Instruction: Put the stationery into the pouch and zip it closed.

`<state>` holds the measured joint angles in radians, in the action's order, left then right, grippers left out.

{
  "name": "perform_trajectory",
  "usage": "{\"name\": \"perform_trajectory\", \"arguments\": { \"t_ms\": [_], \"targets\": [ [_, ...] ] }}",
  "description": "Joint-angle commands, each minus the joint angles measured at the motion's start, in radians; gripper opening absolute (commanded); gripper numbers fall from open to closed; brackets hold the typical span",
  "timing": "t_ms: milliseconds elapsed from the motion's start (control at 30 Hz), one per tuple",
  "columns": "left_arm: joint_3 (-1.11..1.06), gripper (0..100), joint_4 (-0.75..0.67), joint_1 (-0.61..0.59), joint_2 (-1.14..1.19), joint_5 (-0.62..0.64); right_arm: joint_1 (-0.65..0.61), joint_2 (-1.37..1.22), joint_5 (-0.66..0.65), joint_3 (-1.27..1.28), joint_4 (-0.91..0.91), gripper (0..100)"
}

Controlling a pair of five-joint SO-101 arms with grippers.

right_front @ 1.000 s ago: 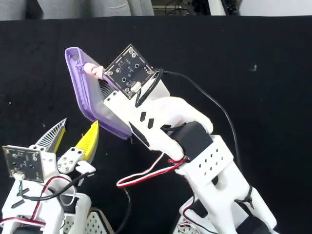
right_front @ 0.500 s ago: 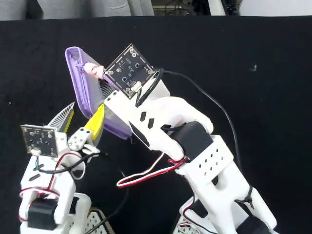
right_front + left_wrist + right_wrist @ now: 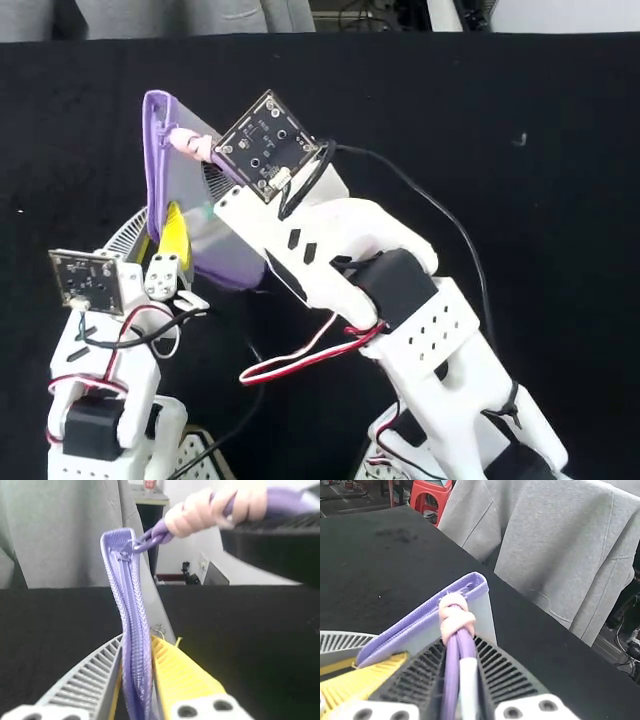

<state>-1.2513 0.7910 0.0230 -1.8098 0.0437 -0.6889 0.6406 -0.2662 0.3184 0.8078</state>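
Pouch (image 3: 185,185), pinched by left gripper (image 3: 137,650) and right gripper (image 3: 460,647), above black table (image 3: 500,100).

In the upper left of the high view, the pouch (image 3: 185,200) stands on edge over the bench (image 3: 540,120). My left tool (image 3: 155,230) clamps its lower left edge from below. My right tool (image 3: 459,650) grips its pull strap (image 3: 190,142) at the right.
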Motion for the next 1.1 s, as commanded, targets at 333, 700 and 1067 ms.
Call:
{"name": "perform_trajectory", "arguments": {
  "t_ms": [333, 700, 1067],
  "targets": [
    [0.372, 3, 0.232, 0.012, -0.014, -0.215, 0.014, 0.005, 0.008, 0.022, -0.006, 14.7],
    [0.381, 3, 0.358, 0.156, -0.012, -0.319, -0.052, 0.004, 0.0, 0.03, 0.002, 15.5],
    [0.38, 3, 0.358, 0.154, -0.012, -0.319, -0.051, 0.004, 0.0, 0.045, -0.006, 15.6]
  ]
}}
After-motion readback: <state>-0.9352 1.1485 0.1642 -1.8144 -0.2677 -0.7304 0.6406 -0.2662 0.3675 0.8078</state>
